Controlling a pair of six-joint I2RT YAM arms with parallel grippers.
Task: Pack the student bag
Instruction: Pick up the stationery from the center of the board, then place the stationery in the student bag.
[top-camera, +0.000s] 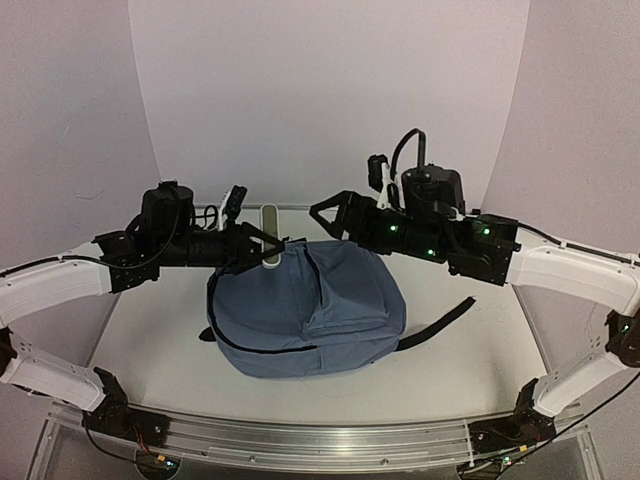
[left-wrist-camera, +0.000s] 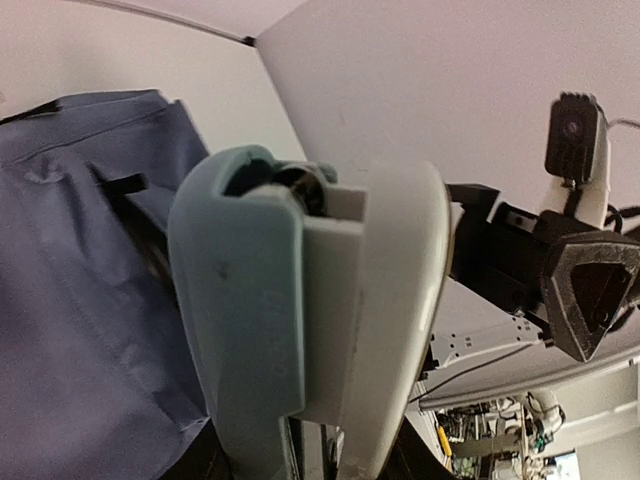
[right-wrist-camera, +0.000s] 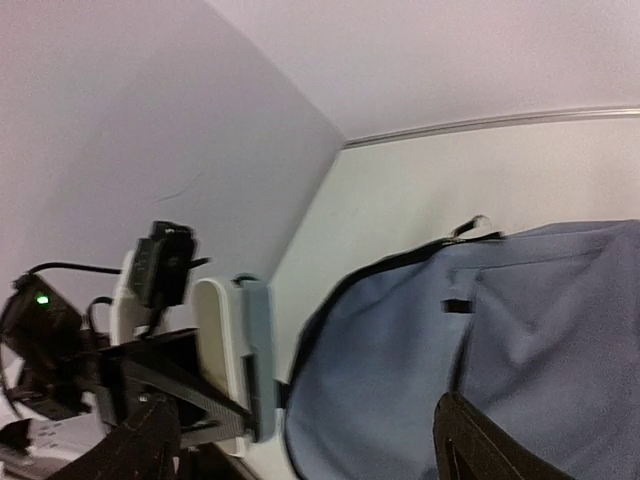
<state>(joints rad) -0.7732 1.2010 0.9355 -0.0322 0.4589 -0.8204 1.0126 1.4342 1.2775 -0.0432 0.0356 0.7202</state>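
The student bag (top-camera: 310, 310) is a slate-blue fabric backpack lying flat in the middle of the table, with its black strap (top-camera: 440, 325) trailing to the right. My left gripper (top-camera: 262, 243) is shut on a white and pale-blue stapler-like object (top-camera: 268, 232), held upright just above the bag's top left edge. In the left wrist view that object (left-wrist-camera: 300, 290) fills the middle, with the bag (left-wrist-camera: 70, 250) to its left. My right gripper (top-camera: 335, 215) hangs open above the bag's top edge, apart from the object. In its own view the bag (right-wrist-camera: 450, 350) lies below its fingers and the held object (right-wrist-camera: 235, 360) is at the left.
The white table (top-camera: 150, 330) ends in a raised rim (top-camera: 300, 206) at the back, under the curved white backdrop. An aluminium rail (top-camera: 300, 435) with both arm bases runs along the near edge.
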